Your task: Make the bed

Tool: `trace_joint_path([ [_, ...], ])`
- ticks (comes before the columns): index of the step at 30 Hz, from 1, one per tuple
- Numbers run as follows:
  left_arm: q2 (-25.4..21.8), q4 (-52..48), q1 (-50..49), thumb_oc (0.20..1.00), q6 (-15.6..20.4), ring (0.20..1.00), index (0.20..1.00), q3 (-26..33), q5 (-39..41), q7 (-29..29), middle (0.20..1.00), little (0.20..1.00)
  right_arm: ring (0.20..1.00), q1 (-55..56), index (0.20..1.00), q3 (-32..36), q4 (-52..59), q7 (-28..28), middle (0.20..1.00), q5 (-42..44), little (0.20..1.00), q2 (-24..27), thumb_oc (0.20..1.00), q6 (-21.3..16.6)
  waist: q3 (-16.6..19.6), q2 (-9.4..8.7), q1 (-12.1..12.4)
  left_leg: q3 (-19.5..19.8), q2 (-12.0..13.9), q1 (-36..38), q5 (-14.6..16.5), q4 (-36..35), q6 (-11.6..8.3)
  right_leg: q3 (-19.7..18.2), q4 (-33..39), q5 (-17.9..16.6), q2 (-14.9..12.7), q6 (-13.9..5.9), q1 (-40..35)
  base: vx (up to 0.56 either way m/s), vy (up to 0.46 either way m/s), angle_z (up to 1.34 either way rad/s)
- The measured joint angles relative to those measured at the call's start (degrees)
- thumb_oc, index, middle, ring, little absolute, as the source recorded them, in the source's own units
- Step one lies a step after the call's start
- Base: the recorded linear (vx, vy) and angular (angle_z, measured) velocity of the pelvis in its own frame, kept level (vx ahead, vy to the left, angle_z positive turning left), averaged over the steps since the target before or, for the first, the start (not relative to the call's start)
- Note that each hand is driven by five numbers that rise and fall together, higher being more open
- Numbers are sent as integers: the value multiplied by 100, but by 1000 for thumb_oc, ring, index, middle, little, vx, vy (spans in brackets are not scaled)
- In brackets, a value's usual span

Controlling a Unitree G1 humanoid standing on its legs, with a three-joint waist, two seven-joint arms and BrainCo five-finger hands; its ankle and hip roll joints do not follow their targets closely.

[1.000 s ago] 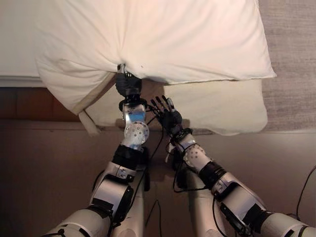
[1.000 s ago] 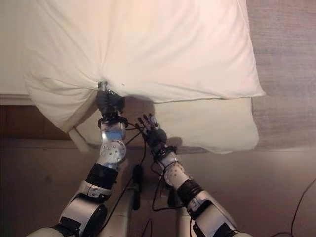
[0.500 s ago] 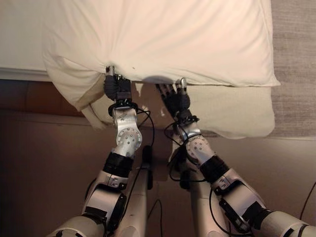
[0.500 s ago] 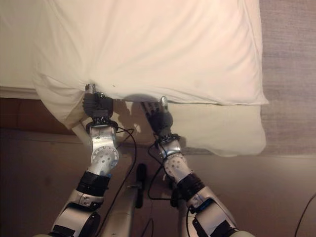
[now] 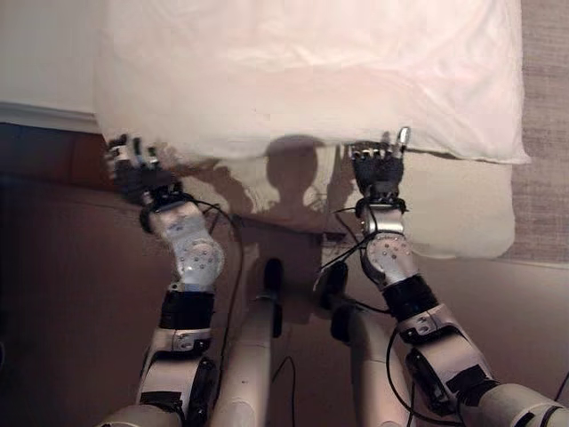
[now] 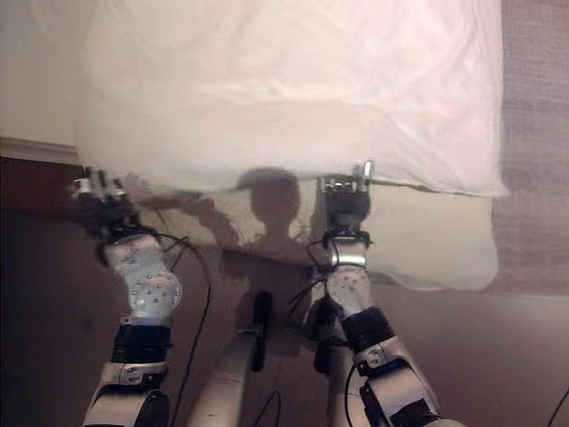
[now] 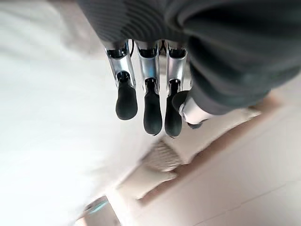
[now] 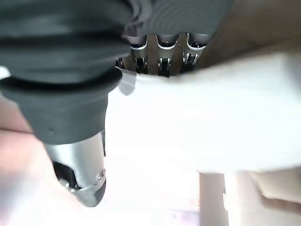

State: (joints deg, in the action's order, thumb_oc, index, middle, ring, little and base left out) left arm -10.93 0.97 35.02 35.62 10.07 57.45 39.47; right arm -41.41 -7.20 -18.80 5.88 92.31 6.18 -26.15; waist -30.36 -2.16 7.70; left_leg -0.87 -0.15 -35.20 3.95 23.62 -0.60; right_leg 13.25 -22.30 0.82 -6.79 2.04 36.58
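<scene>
Right hand (image 5: 378,174) raised to the near edge of the upper pillow (image 5: 311,71), fingers tucked under that edge, thumb (image 8: 80,174) lying straight over the white cloth; in the right wrist view, cloth lying between thumb and the fingers (image 8: 160,54) behind it, the hand open at the pillow's edge. Left hand (image 5: 135,173) well off to the left, just below the pillow's near left corner, touching nothing; in the left wrist view, fingers (image 7: 146,106) hanging straight in a row, apart from the thumb, with white cloth beyond them. Upper pillow lying flat across the bed (image 5: 36,62), wide and smooth, its near edge overhanging. Beneath it a lower pillow (image 5: 462,213), showing past the near edge and sticking out to the right of the right hand. Brown floor (image 5: 62,294) below the bed's edge.
</scene>
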Motion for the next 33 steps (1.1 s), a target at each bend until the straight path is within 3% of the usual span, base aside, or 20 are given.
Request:
trace_joint_path([
  [6, -142, -79, 7, 200, 15, 200, 200, 10, -57, 229, 200, 200, 1000, -44, 1000, 107, -434, 238, 1000, -142, 1000, 175, 1000, 1, 0, -1, 101, 10, -22, -62, -4, 25, 7, 12, -22, -3, -23, -3, 50, 1, 6, 0],
  [14, -154, -82, 126, 200, 3, 200, 200, -13, -57, 323, 200, 200, 1000, -564, 1000, 135, -1349, 1039, 1000, -174, 1000, 356, 1000, 157, 2, -5, 113, 27, -21, -89, -4, 92, 8, 29, -55, -4, -27, -1, 52, 0, 0, 0],
  [24, -149, -84, 108, 200, -35, 200, 200, -232, -43, 248, 200, 200, 1000, -675, 1000, 204, -1419, 1307, 1000, -174, 1000, 394, 1000, 360, 3, -8, 96, 24, -17, -91, -6, 106, 11, 30, -69, -8, -27, 0, 56, 0, 0, 0],
  [26, -148, -83, 104, 363, -48, 363, 363, -236, -39, 122, 363, 363, 1000, -675, 1000, 207, -1416, 1280, 1000, -174, 1000, 395, 1000, 360, 3, -8, 96, 24, -17, -90, -6, 107, 11, 30, -69, -9, -27, 1, 57, 0, 0, 0],
  [27, -148, -83, 105, 451, -50, 451, 451, -238, -38, 78, 451, 451, 909, -675, 909, 208, -1410, 1260, 909, -174, 909, 395, 909, 359, 3, -8, 95, 22, -18, -90, -6, 107, 11, 29, -69, -9, -27, 1, 57, 0, 0, 0],
  [28, -148, -83, 105, 686, -54, 686, 686, -254, -37, 7, 686, 686, 636, -676, 636, 208, -1401, 1206, 636, -174, 636, 399, 636, 358, 3, -8, 95, 22, -18, -90, -6, 108, 11, 28, -70, -9, -28, 1, 57, 0, 0, 0],
  [29, -148, -83, 104, 686, -54, 686, 686, -278, -36, -37, 686, 686, 636, -675, 636, 209, -1394, 1180, 636, -174, 636, 407, 636, 358, 3, -8, 96, 22, -18, -90, -6, 108, 11, 28, -69, -10, -28, 1, 57, 0, 0, 0],
  [30, -148, -83, 101, 1000, -56, 1000, 1000, -352, -34, -98, 1000, 1000, 313, -675, 313, 209, -1389, 1126, 313, -174, 313, 419, 313, 357, 3, -8, 99, 21, -18, -90, -7, 110, 12, 28, -71, -12, -28, 1, 57, 0, 0, 0],
  [32, -143, -83, 82, 1000, -73, 1000, 1000, -439, -19, -209, 1000, 1000, 200, -656, 200, 210, -1366, 981, 200, -174, 200, 423, 200, 358, 3, -8, 92, 19, -18, -89, -7, 115, 12, 26, -76, -12, -28, 1, 57, 0, 0, 0],
  [33, -137, -83, 70, 1000, -91, 1000, 1000, -454, -10, -251, 1000, 1000, 200, -649, 200, 210, -1364, 926, 200, -174, 200, 425, 200, 358, 3, -8, 91, 19, -18, -88, -7, 115, 12, 25, -77, -12, -28, 1, 57, 0, 0, 0],
])
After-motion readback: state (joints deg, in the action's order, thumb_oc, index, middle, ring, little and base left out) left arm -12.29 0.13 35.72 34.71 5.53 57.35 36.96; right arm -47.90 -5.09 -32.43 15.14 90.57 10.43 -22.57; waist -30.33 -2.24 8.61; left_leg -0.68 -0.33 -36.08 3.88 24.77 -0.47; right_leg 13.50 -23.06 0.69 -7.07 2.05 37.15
